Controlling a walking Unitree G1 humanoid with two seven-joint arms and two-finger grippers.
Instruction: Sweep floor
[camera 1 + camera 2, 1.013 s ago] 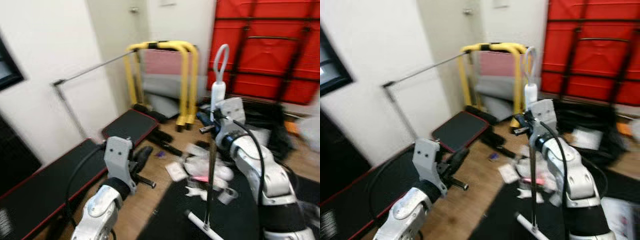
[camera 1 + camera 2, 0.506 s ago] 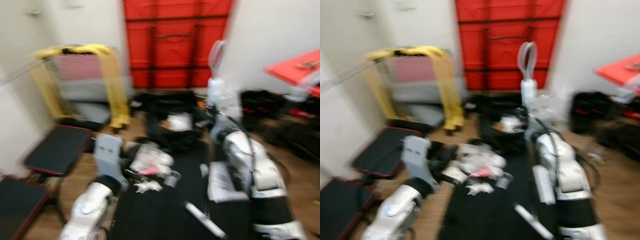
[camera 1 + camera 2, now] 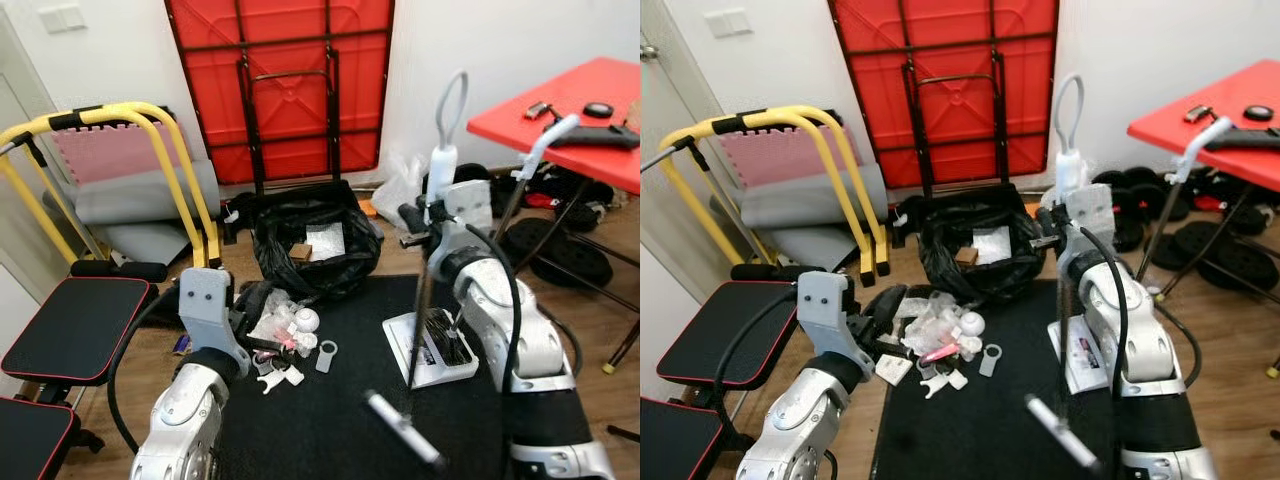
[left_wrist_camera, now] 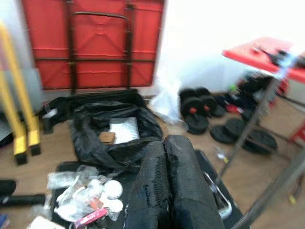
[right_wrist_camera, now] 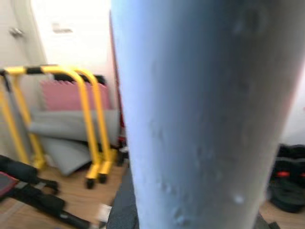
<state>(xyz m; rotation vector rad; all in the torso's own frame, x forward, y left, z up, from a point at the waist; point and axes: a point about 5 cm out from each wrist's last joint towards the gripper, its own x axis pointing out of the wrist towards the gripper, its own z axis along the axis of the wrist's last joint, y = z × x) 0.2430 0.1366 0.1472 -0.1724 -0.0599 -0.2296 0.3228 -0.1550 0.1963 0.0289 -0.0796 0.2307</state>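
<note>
Broadly, the room is cluttered: a folded red table (image 3: 285,90) leans against the far wall, a yellow frame (image 3: 120,160) stands at far left, and a black mat (image 3: 330,430) covers the near floor (image 3: 150,350). At the far edge of the mat sits an open black bag (image 3: 305,250) with scraps inside it.

Just near of that bag, on the mat's left part, lies the litter pile (image 3: 285,335): clear wrappers, a white ball, a pink stick and small white bits, loosely bunched.

To its right the right end effector (image 3: 420,215) is closed around the broom handle (image 3: 432,225), held upright, with the grey loop of the handle rising above it. A white printed box lies on the mat by the lower end of the pole; the broom's head I cannot make out clearly.

Lower left, the left end effector (image 4: 167,186) has its two black fingers pressed together, gripping nothing, pointing toward the pile.

To sweep well, I judge the broom's head should be set down on the left side of the litter and drawn in short, low strokes rightward, keeping the head flat so the light wrappers do not flick away. The ball may roll, so it should be gathered gently.
</note>
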